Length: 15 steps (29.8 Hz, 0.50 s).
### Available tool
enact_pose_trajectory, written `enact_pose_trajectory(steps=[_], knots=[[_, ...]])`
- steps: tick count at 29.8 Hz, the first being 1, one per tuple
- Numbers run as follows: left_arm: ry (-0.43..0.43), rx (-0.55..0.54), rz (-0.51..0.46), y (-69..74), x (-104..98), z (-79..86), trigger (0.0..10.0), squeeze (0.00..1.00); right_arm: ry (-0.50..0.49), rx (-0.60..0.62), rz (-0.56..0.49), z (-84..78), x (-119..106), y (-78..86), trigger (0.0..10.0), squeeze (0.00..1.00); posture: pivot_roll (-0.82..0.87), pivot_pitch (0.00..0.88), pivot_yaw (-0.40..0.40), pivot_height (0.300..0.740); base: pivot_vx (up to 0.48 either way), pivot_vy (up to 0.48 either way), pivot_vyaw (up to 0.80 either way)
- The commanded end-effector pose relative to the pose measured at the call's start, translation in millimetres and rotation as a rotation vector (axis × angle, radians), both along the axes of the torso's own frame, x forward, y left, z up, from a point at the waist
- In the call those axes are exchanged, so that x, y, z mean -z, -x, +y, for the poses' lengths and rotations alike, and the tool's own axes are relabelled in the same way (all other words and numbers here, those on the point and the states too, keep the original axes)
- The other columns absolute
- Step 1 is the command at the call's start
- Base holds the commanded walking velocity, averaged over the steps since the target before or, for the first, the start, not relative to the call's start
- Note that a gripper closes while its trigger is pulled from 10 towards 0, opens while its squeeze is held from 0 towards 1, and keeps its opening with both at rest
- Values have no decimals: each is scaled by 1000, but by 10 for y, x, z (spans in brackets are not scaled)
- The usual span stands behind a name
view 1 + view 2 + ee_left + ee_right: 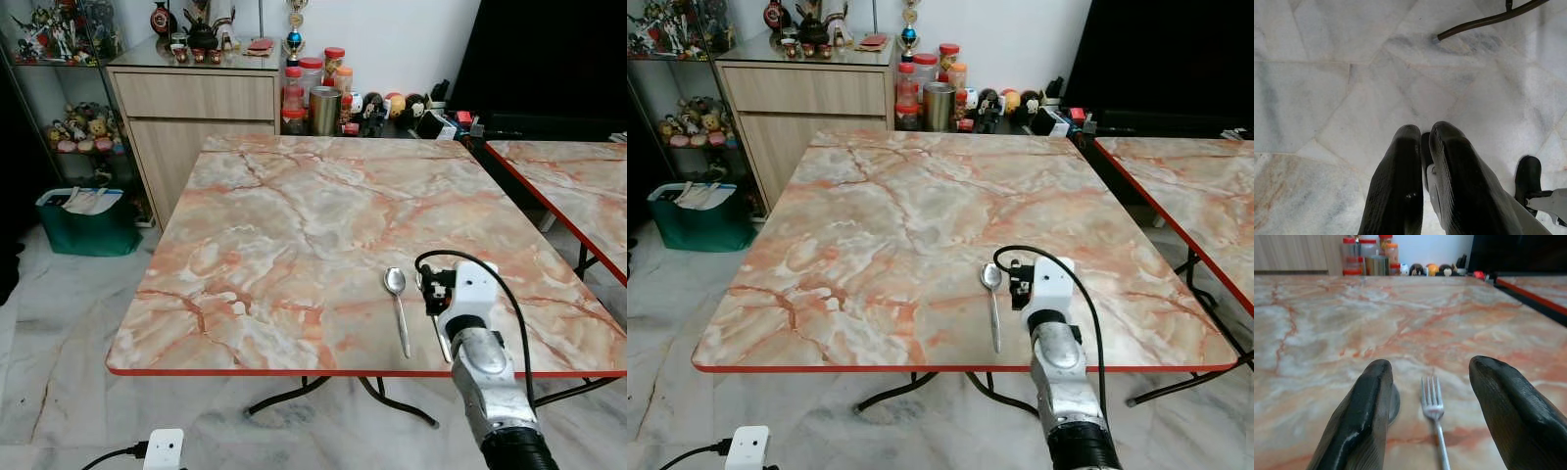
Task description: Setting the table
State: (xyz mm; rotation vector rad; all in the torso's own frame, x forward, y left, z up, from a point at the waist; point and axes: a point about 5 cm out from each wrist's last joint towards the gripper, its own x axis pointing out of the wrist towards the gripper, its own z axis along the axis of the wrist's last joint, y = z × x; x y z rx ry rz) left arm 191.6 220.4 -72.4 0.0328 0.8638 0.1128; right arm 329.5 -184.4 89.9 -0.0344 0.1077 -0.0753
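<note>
Two utensils, spoon (397, 305) and fork (1434, 416), lie side by side on our marble counter (294, 235); right claw (1432, 396) spread above the fork, left claw (1425, 142) closed.

Right arm (487, 377) reaches forward and slightly up, wrist (468, 292) level, right gripper (1432, 396) low and pointing ahead, fingers (1364, 406) spread wide apart, holding nothing. Left gripper (1425, 147) hangs down at the side, fingers (1400, 166) pressed together, pointing downward.
</note>
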Motion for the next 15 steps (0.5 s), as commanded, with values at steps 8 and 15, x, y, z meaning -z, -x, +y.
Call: enact_pose_trajectory(steps=[8, 15], knots=[[0, -8, 21, 68, 31, 20, 10000, 0, 9, 52, 67, -228, 166, 37, 10000, 0, 36, 0, -58, 740, 0, 0, 0], [-4, 4, 26, 84, 38, 23, 10000, 0, 32, 76, 86, -370, 135, -36, 10000, 0, 46, 0, -61, 740, 0, 0, 0]])
